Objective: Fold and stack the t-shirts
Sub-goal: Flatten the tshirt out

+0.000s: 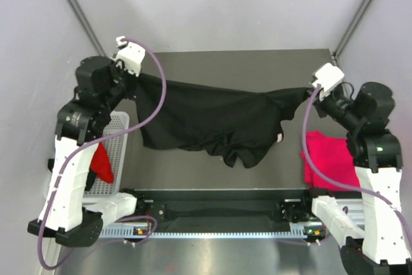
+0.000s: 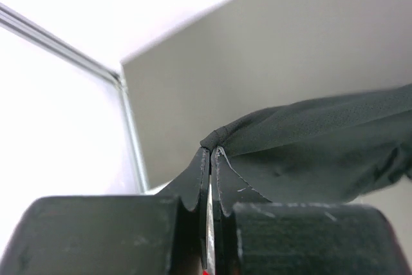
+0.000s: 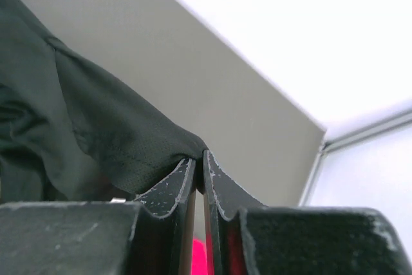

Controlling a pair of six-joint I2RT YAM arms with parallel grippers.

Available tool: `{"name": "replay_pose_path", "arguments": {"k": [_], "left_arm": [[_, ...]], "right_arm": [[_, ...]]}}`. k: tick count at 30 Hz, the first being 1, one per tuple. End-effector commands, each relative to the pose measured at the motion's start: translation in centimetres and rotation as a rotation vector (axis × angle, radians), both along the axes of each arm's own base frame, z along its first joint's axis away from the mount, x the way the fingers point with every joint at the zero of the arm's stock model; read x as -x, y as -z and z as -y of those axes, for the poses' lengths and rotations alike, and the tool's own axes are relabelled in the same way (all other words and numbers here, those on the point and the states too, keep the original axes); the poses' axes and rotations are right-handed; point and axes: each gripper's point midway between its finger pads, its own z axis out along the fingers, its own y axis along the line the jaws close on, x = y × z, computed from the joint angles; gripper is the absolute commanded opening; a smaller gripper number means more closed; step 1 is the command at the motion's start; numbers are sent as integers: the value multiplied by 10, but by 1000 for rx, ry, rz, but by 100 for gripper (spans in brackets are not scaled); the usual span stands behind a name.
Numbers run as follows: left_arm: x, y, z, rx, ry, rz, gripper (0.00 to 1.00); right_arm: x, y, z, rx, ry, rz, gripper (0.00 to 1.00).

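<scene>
1. Left gripper [image 1: 136, 76] and right gripper [image 1: 308, 93], both high over the table [image 1: 244, 62], each pinched a corner of the black t-shirt [image 1: 212, 120], which we held stretched and sagging between them.
2. At the table's right edge, our right arm hid part of the pink t-shirt [image 1: 325, 159].

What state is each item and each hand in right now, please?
Black t-shirt: unfolded, held up and stretched between both hands, its middle sagging.
Left hand: shut on the black t-shirt's edge.
Right hand: shut on its other end.
Pink t-shirt: lying ungripped at the table's right side.
Red t-shirt: bunched at the white wire basket, partly hidden.
</scene>
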Motion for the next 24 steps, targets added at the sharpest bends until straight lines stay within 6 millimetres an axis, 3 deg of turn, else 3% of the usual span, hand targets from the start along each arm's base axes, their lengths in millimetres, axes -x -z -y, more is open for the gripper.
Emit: {"name": "replay_pose_path", "arguments": {"k": [1,3,4,12,15,24], "left_arm": [[9,-59,-8,6,-1,148,0],[15,-82,-7,28,8,205,0],[22,-101,-10,43,8,255,0],[53,-184,-14,155,25,479,0],[62,-195,-15,178,30,521,0],[81,-181,-15,164,60,506,0]], "right_arm": [[21,-67,-7,-32,-49,125,8],[27,-88,-9,-38,-64,159,8],[36,-110,-10,-40,-74,210,8],[72,-172,-15,-66,-104,355,9],[83,-194,0,-70,-14,439,7],[126,-251,45,-113,244,680,2]]}}
